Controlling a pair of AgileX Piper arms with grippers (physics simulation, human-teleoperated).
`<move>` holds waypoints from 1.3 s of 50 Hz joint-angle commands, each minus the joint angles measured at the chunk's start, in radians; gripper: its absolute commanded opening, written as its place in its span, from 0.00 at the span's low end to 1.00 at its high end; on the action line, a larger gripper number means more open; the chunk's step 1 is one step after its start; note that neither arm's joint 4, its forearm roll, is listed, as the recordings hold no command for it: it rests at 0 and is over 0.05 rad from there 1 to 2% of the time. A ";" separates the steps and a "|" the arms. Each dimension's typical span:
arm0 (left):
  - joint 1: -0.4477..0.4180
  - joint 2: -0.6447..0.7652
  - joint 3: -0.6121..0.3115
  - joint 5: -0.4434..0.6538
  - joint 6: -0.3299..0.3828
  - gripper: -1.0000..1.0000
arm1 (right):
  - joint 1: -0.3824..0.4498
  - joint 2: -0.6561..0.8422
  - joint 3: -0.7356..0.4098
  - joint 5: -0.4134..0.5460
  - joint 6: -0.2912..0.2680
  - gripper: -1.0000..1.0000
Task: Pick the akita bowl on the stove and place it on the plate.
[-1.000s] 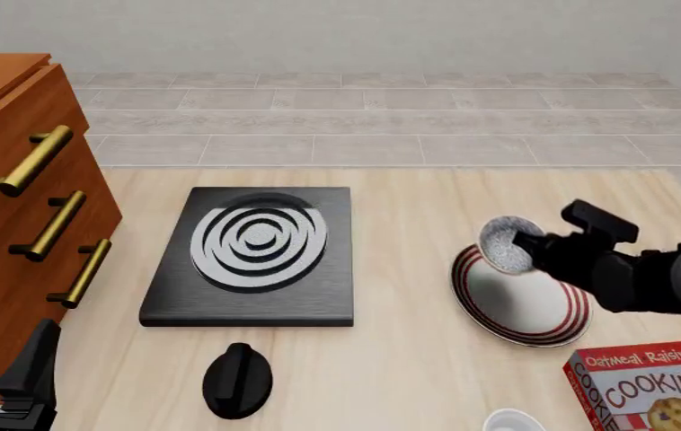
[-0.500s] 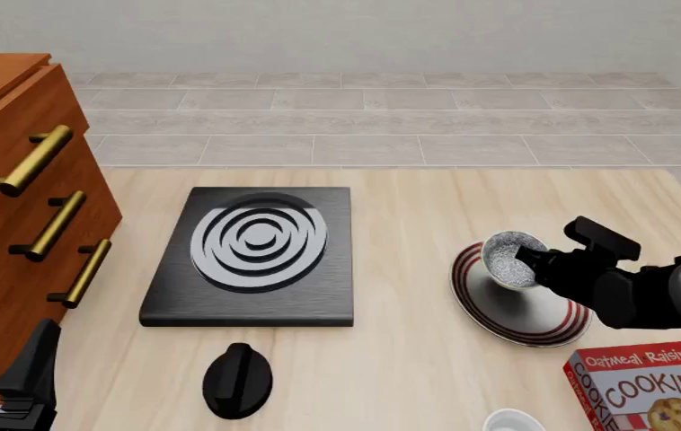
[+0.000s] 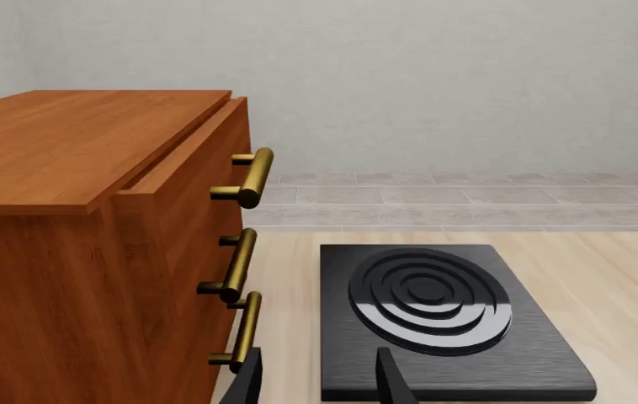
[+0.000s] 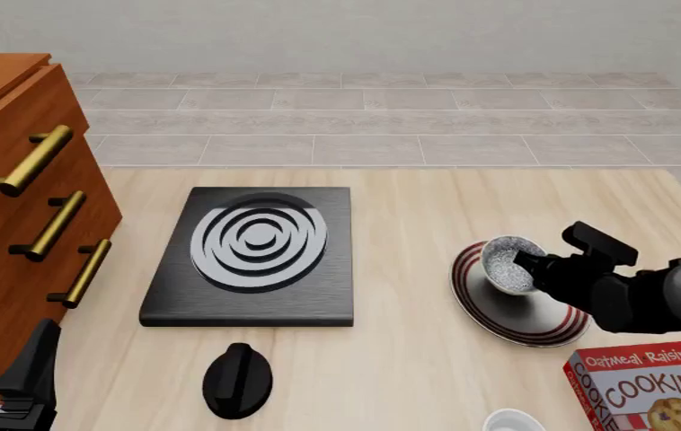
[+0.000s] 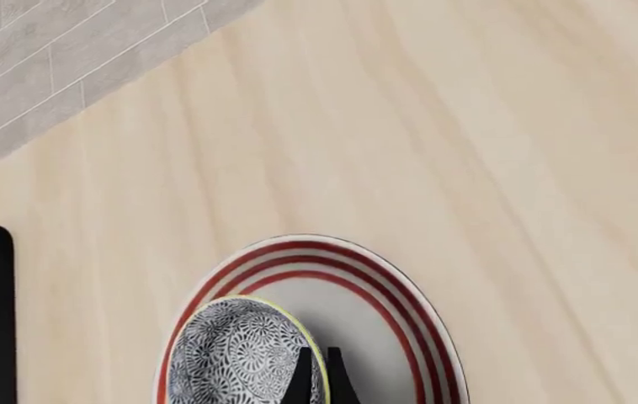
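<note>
Lowering akita bowl (image 4: 509, 265) onto plate (image 4: 484, 310), right end effector (image 4: 533, 267) clamped

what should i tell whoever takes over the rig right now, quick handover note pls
Right gripper: shut on the akita bowl, pinching its rim, over the plate.
Left gripper: open, holding nothing, parked near the cabinet by the stove's near edge.
Stove: no bowl on it now.
Done: the bowl is off the stove and carried to the plate.
Left: it looks tilted and I cannot tell whether it is touching the plate; set it flat, open the right gripper, back away.
</note>
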 commanded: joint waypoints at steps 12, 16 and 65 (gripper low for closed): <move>0.000 0.000 0.000 0.000 0.000 1.00 | 0.021 0.035 0.007 -0.023 0.017 0.00; 0.000 0.000 0.000 0.000 0.000 1.00 | 0.023 0.022 0.014 -0.028 0.020 1.00; 0.000 0.000 0.000 0.000 0.000 1.00 | 0.052 -0.519 0.125 -0.060 -0.438 1.00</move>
